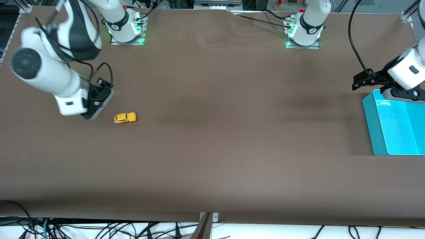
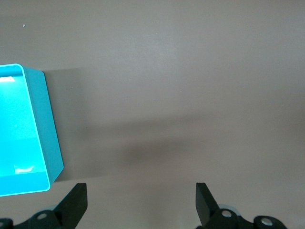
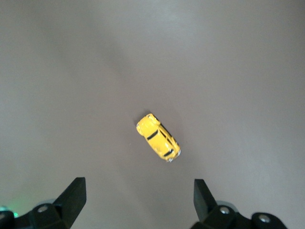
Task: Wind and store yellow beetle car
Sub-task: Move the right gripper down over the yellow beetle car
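Tiny yellow beetle-shaped toy car (image 1: 125, 118) sits on the brown table (image 1: 212, 149), left of frame centre. Right gripper (image 3: 138, 198) hovers spread beside it; left gripper (image 2: 140, 202) hangs spread, empty, beside the turquoise plastic bin (image 1: 375, 126).

A: The tiny yellow beetle car (image 1: 125, 118) looks glossy, like painted metal or hard plastic.

B: Beside it, the brown table surface (image 1: 212, 149) is matt, smooth. The turquoise rectangular bin (image 1: 374, 132) seems smooth, slightly shiny plastic.
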`<state>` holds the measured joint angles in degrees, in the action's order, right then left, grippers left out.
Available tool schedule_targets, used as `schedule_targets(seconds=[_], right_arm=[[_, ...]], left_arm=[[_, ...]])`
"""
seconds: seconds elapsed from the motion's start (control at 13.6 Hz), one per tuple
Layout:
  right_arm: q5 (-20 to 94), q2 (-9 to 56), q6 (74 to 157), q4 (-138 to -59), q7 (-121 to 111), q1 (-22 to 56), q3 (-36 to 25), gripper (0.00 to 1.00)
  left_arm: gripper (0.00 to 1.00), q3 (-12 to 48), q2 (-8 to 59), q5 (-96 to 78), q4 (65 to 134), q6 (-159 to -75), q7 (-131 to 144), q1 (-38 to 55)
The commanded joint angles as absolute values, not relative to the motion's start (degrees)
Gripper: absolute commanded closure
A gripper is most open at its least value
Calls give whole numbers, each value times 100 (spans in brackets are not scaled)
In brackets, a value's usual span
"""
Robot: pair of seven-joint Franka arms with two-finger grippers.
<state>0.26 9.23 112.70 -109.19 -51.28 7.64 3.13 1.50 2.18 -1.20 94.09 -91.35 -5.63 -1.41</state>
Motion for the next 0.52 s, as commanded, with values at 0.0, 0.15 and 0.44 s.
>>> schedule_targets(seconds=[0.0,0.15,0.44], right_arm=[[184,835,12747,-12116,-6464,712,343,0],[185,966,13593,-12576,-7116,703,343,0],[193,1457,14412,-12832,-8154,633,334,0]], left_arm=[[0,167,308,-62,9211,-9000,-519,-158],[0,167,308,-62,9202,-9000,-519,-158],[0,167,308,-62,9211,-9000,-519,-167]])
